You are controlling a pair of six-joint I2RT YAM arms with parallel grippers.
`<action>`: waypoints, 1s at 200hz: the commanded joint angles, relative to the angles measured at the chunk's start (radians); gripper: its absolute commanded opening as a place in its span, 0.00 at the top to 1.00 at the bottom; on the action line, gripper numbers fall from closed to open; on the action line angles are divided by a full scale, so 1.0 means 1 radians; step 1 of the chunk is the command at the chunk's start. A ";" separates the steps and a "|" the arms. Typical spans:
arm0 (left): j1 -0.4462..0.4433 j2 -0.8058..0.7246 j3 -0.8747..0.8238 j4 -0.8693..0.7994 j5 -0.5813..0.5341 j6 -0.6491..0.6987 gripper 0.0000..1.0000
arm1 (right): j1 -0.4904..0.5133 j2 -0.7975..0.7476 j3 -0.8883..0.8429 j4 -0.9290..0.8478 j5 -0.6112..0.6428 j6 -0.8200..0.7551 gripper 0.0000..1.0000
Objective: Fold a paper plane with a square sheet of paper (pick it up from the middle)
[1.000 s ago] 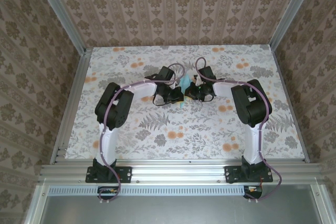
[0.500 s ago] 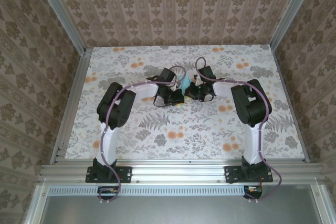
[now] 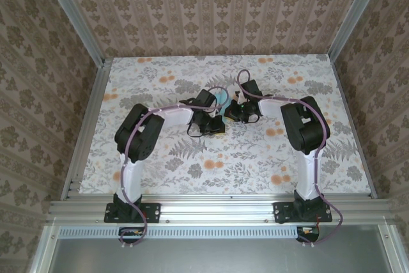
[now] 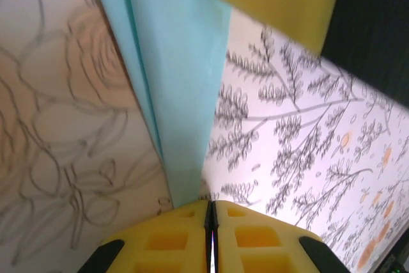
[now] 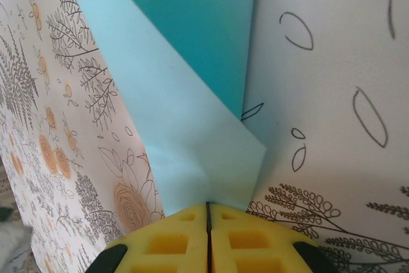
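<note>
Top cam sat high, behind the arm bases (image 3: 131, 211), looking down & fwd over the whole floral table (image 3: 192, 164) to the back wall (image 3: 217, 11). It was far off, so both arms fit w/ room to spare. Left wrist cam rode just behind the left gripper (image 4: 211, 206), yellow fingertips at bottom edge, aimed along them at the tabletop, v. close. Right wrist cam had same setup behind the right gripper (image 5: 208, 208), also v. close. Both wrist views shared the folded turquoise paper (image 4: 179, 94) & the print around it. Top cam caught that same spot mid-table, tiny.
</note>
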 commanded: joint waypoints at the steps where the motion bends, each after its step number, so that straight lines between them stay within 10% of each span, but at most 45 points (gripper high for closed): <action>1: -0.005 -0.057 -0.038 -0.123 -0.019 0.001 0.88 | 0.005 0.053 -0.017 -0.088 0.089 0.014 0.91; 102: 0.059 -0.249 -0.233 0.105 -0.134 -0.037 0.72 | 0.162 -0.117 -0.165 0.082 0.102 0.277 0.86; 200: 0.100 -0.260 -0.224 0.144 -0.188 0.031 0.68 | 0.061 -0.303 -0.135 -0.025 0.110 -0.036 0.61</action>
